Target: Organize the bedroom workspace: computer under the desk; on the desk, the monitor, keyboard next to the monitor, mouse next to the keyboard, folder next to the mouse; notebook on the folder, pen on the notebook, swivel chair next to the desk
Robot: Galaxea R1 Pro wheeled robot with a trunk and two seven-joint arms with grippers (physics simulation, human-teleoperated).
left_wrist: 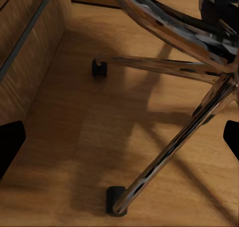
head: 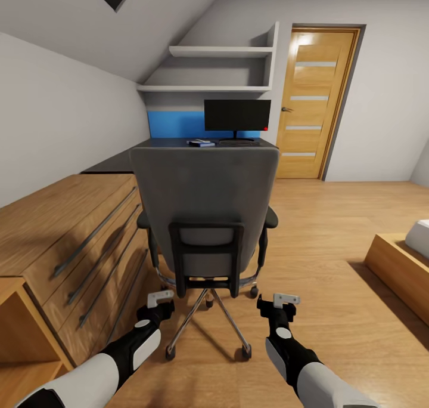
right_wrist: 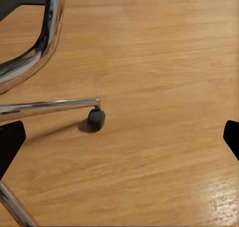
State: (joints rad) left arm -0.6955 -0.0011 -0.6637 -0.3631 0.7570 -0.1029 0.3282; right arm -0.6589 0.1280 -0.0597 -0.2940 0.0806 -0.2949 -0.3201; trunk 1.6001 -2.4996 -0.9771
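Observation:
The grey swivel chair (head: 205,199) stands with its back to me, hiding its seat and any folder on it. Behind it is the black-topped desk (head: 119,160), with the monitor (head: 237,116) upright on it. A small blue flat thing (head: 201,143) lies left of the monitor's stand; I cannot tell what it is. My left gripper (head: 161,300) (left_wrist: 119,142) and right gripper (head: 285,302) (right_wrist: 119,140) hang open and empty, low behind the chair's metal base (left_wrist: 169,147), touching nothing. Computer, mouse, notebook and pen are out of view.
A light wooden dresser (head: 65,229) runs along the left, close to the chair's castors (left_wrist: 99,67). Another castor (right_wrist: 96,118) sits on the open wooden floor to the right. A wooden door (head: 316,104) is at the back right. A low wooden bed frame (head: 396,262) stands at the right.

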